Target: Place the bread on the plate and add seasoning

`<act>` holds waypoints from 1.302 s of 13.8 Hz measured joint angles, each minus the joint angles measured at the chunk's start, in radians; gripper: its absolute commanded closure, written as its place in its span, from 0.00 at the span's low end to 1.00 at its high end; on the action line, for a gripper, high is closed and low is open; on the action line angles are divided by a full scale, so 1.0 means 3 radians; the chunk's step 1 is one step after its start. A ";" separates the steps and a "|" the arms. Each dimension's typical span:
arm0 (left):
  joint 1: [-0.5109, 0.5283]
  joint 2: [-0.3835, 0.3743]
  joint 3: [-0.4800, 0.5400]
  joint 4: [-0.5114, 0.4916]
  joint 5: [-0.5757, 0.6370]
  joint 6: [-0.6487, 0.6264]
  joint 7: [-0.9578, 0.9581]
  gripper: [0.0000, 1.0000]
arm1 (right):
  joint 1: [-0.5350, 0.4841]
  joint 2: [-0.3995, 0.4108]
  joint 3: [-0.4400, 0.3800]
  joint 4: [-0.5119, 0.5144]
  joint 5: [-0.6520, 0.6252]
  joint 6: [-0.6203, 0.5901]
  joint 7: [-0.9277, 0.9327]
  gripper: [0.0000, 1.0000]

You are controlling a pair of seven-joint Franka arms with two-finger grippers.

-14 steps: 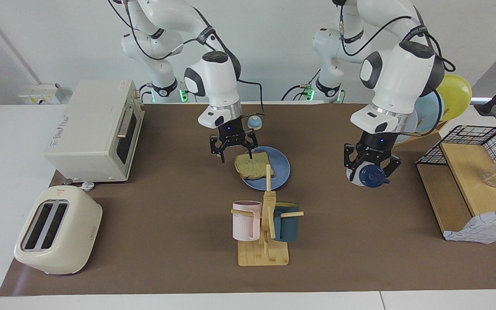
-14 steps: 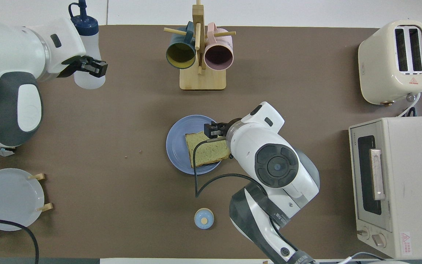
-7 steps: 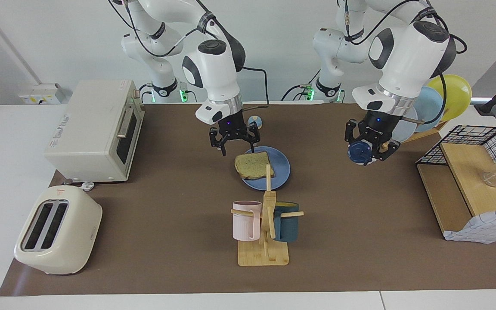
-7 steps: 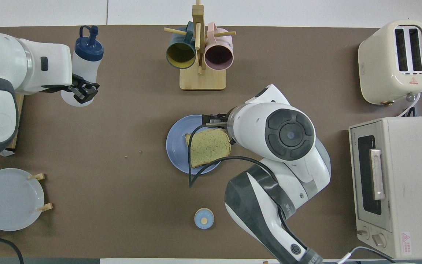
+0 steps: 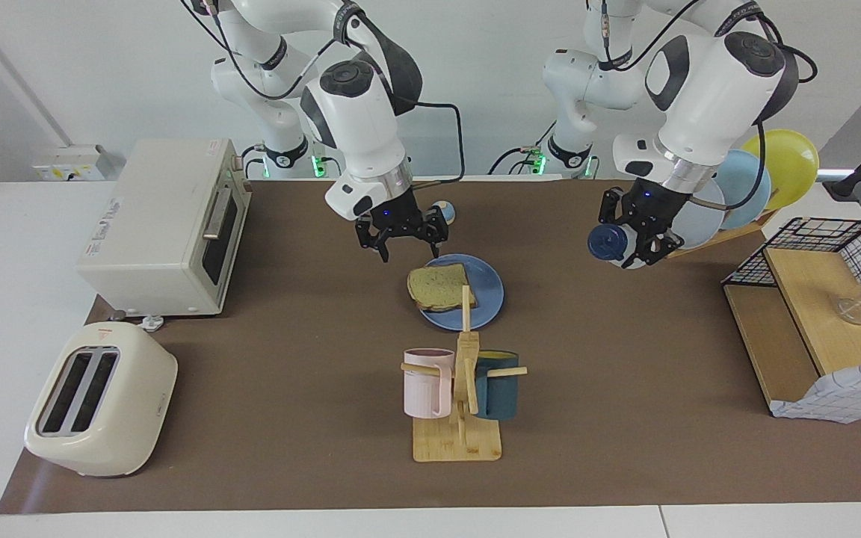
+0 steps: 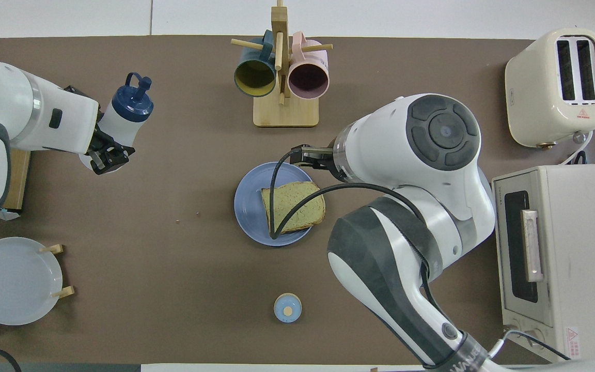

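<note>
- Bread point(image 5: 442, 287): on plate point(image 5: 489, 302).
- Right gripper point(image 5: 400, 237): fingers spread, empty.
- Left gripper point(image 5: 640, 237): clamping seasoning point(image 5: 610, 243); next I carry it over the bread.

You get bright, even light from above in both views. Shadows on the brown mat point(image 5: 288, 388) are soft and short, lying close under the mug rack point(image 5: 460, 403) and toaster point(image 5: 98, 400). Both views look sharp, with no strong glare or blur.
</note>
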 measured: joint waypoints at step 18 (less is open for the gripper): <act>-0.0102 -0.0377 -0.0048 -0.0649 -0.0304 -0.0110 0.0838 1.00 | 0.0343 -0.0196 0.0033 0.0650 0.1143 -0.0437 0.0643 0.00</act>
